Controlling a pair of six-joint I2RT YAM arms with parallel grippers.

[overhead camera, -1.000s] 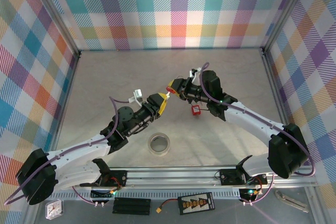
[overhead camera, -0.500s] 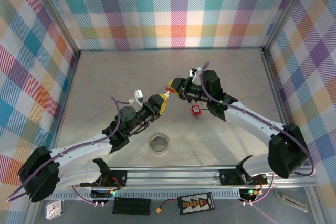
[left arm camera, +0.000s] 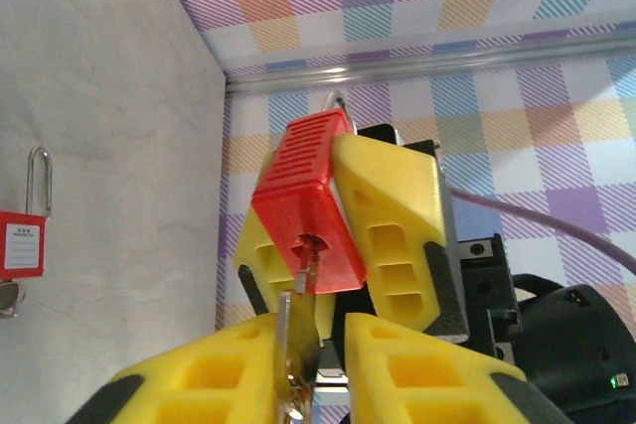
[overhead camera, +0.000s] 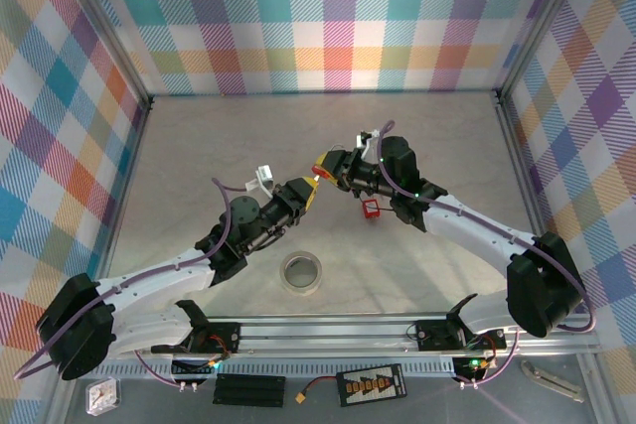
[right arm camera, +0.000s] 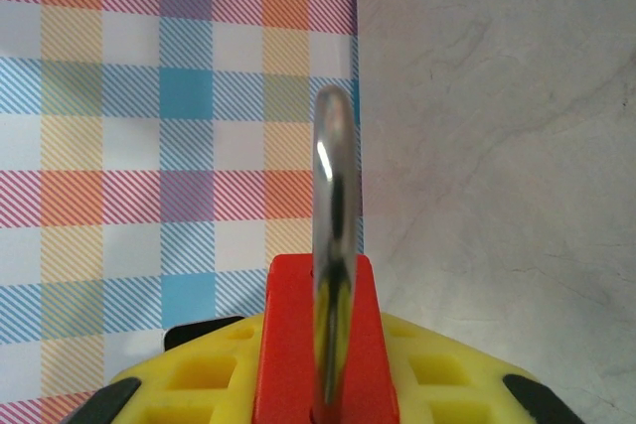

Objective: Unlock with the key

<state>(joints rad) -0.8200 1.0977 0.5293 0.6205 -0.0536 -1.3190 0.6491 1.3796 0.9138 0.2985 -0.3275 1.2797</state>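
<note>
landmark: held padlock [overhead camera: 324, 168], red body, up off the table [overhead camera: 199, 166], roughly mid-table in the top view
right gripper [overhead camera: 334, 168]: comes at the held padlock from the right, fingers closed on the red body, one yellow finger [left arm camera: 393, 211] on each side of it
right wrist view: held padlock [right arm camera: 318, 354] sits between the yellow fingers of the right gripper [right arm camera: 318, 369], steel shackle [right arm camera: 333, 225] sticks up from the body, toward the camera
left gripper [overhead camera: 303, 196]: just below-left of the held padlock, pointing up-right at it, fingers still closing on the key [overhead camera: 315, 181]
left wrist view: left gripper [left arm camera: 308, 374] is at the bottom edge, key [left arm camera: 294, 325] is in the narrow slot between its yellow fingers [left arm camera: 199, 379], not yet clamped
key: silver blade runs from the left fingers up to the keyhole face of the held padlock [left arm camera: 308, 201], tip looks to be in the keyhole, depth hard to tell
spare padlock [overhead camera: 371, 208]: second red one, lies flat on the table, below-right of the held padlock, apart from it, beside the right arm; far left in the left wrist view [left arm camera: 22, 245], shackle pointing up in frame
tape roll [overhead camera: 301, 272]: flat on the table, well below the held padlock, toward the arm bases
walls [overhead camera: 328, 17]: plaid panels behind and to both sides of the held padlock
</note>
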